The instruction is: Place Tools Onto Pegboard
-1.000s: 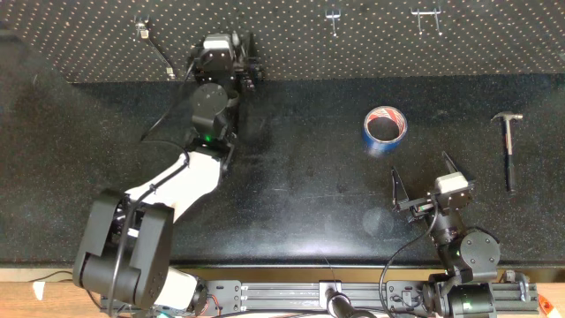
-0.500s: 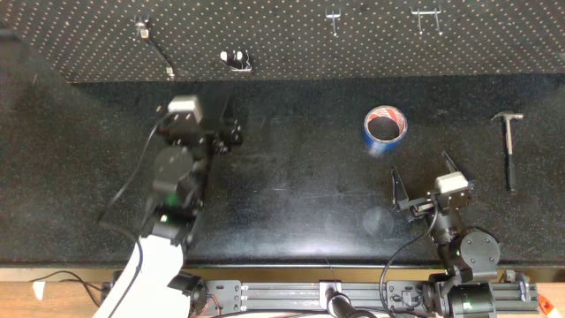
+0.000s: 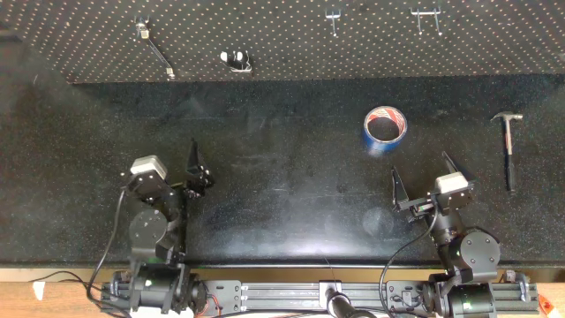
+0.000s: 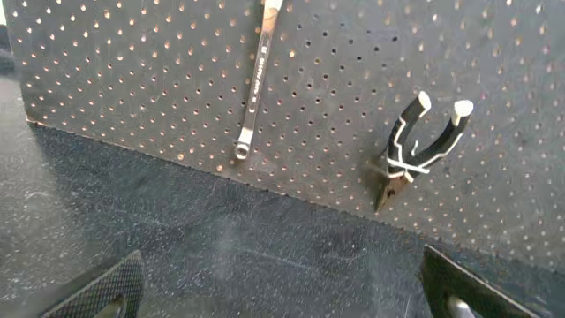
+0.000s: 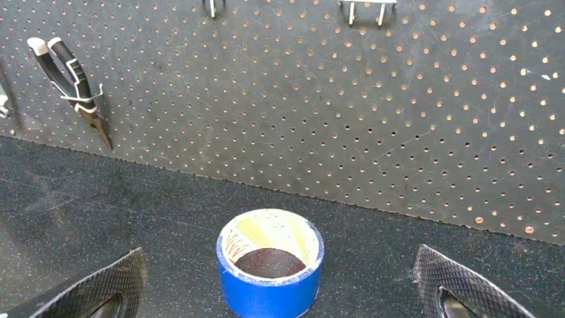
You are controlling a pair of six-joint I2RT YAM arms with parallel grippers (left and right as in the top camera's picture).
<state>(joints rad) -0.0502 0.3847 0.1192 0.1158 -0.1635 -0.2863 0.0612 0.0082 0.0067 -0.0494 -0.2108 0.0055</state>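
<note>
I see the pliers [image 4: 415, 146] hanging on the pegboard [image 3: 282, 35], long axis close to upright, handles up and nose pointing down toward the table [image 3: 282, 203]. The wrench [image 4: 254, 84] hangs further left on the board, slightly slanted, ring end lowest. The hammer [image 3: 508, 150] lies on the table at far right, head toward the board and handle running back toward my side. The blue tape roll [image 3: 385, 129] stands on the table with its hole facing up. My left gripper [image 4: 278, 296] has its jaws spread wide, holding nothing. The right gripper [image 3: 421, 174] is likewise wide and empty, facing the tape roll. I cannot read any marking on the wrench shank.
</note>
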